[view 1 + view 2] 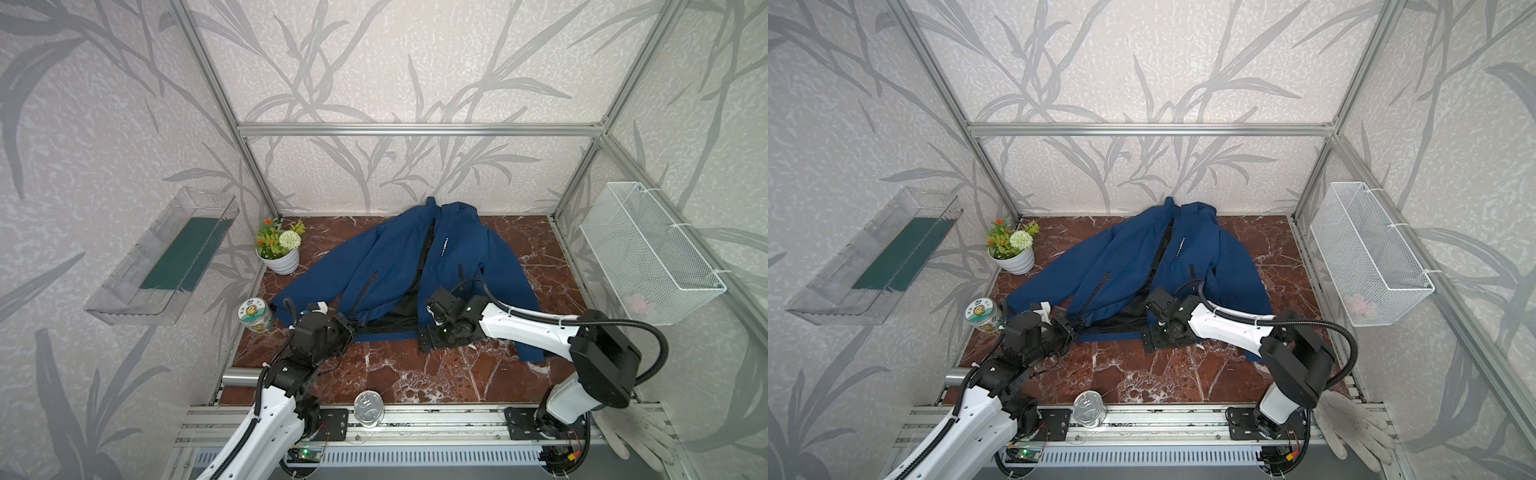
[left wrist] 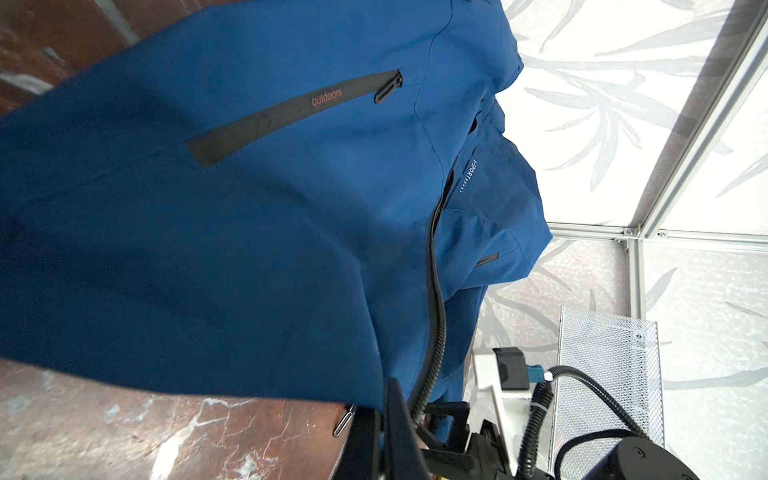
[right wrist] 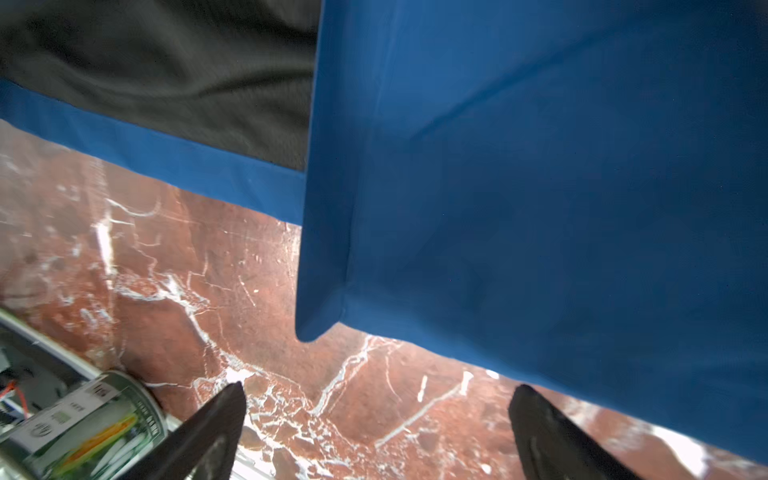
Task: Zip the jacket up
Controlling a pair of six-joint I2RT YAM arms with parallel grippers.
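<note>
Jacket: navy-blue long-sleeved jacket (image 1: 390, 266) lies front up on the red marble counter (image 1: 415, 374), collar at the far side.
Front zipper (image 1: 424, 253): black and unjoined; the panels gape at the hem, black lining (image 3: 166, 62) showing.
Left gripper (image 2: 384, 411): clamped on the hem beside one front edge.
Right gripper (image 3: 380, 415): jaws wide, empty, just short of the other panel's corner.
Progress: seemingly barely begun; joining the ends and pulling the slider remain.
</note>
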